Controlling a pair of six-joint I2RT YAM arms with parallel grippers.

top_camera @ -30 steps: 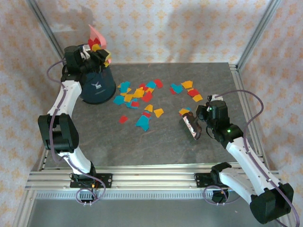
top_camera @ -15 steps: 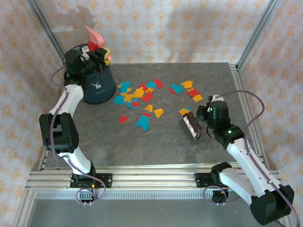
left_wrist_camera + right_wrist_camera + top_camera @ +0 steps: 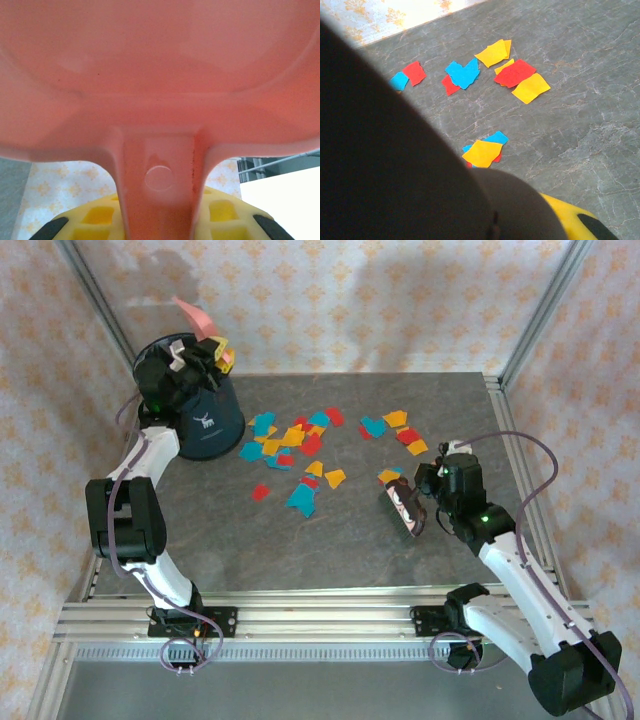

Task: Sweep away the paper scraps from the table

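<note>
Red, yellow-orange and teal paper scraps lay scattered toward the far edge of the dark grey stone-patterned table. My left jaws pinched the pink plastic dustpan above the dark bin at the far-left corner. My right jaws gripped a dark brush near the right edge.

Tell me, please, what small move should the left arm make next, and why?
Probably lower the dustpan to the table beside the scraps. The left claw holds it above the bin, no scraps show on it in the wrist view, and many lie unswept near the brush in the right claw.
</note>
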